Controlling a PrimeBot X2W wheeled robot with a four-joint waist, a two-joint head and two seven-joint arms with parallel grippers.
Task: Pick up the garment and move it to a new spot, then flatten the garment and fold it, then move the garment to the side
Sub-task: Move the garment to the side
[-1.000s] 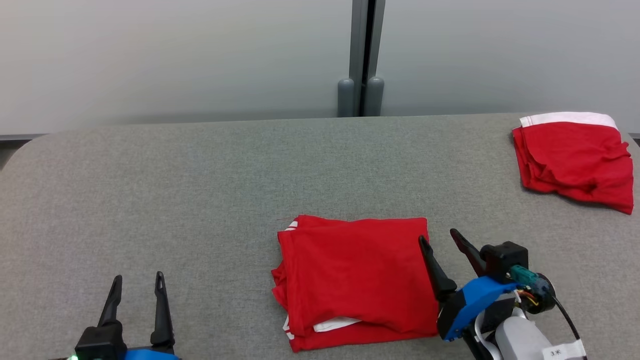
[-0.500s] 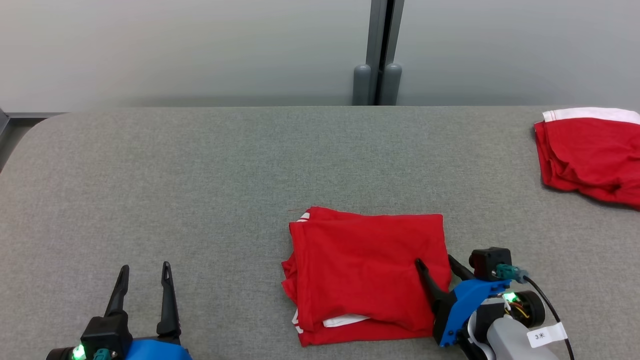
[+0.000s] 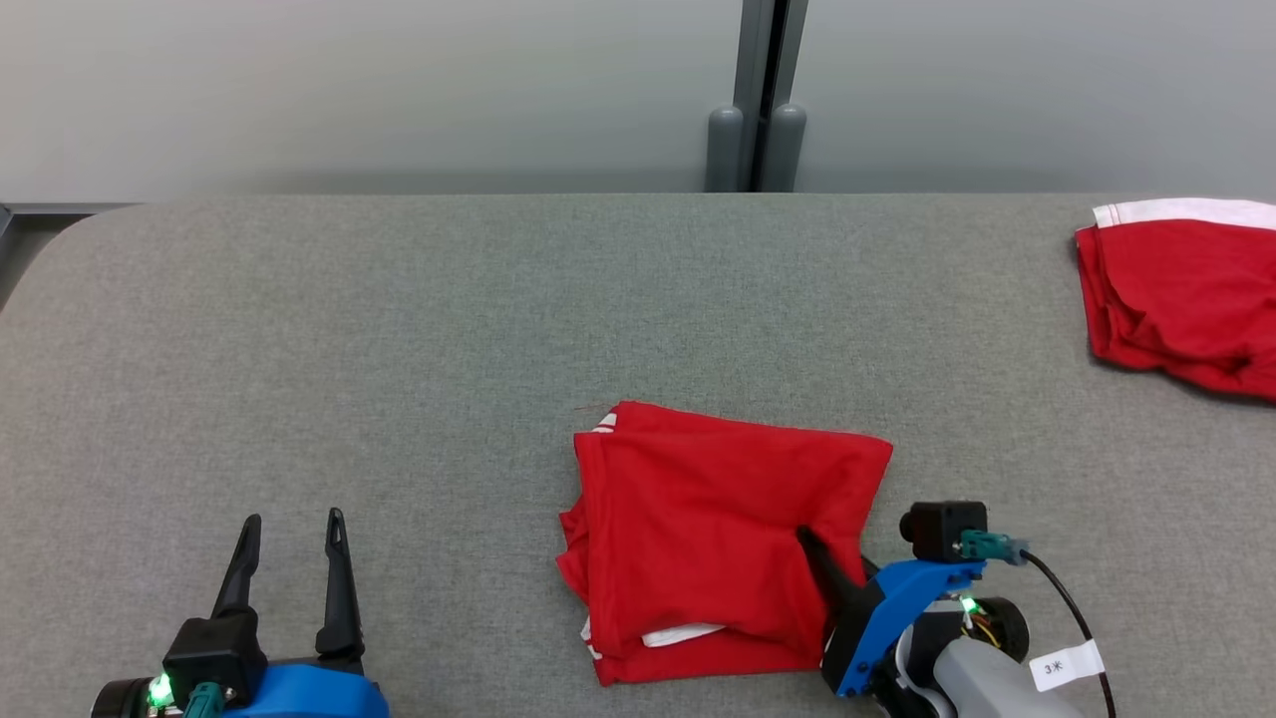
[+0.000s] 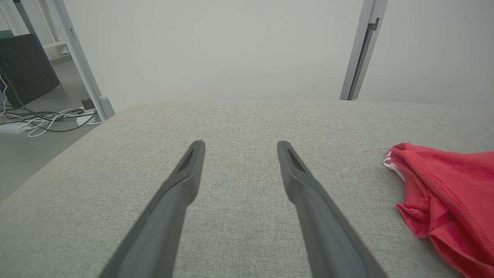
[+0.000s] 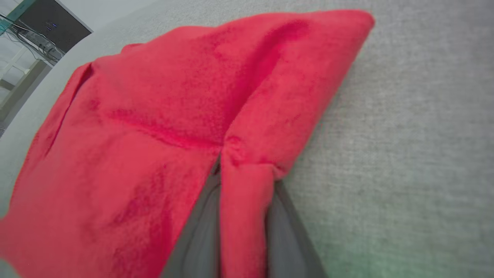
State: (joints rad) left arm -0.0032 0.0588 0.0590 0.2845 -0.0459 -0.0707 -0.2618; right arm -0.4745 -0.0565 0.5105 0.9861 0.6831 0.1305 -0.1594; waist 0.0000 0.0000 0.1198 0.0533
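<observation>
Right gripper point(image 3: 815, 546) was clamped on the 3 o'clock edge of the folded red cloth garment point(image 3: 688, 519), with fabric bunched between its jaws. Garment lay at 6 o'clock on the grey fabric table point(image 3: 399, 329); left gripper point(image 3: 292, 534) stood open and empty.

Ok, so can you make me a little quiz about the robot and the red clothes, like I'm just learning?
1. True or false: the left claw is gripping cloth.
2. Pick one: the right claw has pinched A) an edge of the folded red garment, B) a sock, C) nothing.
3. Short answer: what colour is the band along the far edge of the second garment, at the right end of the grey table?
Key: 1 false, it stands open with nothing between its fingers; 2 A; 3 white.
</observation>
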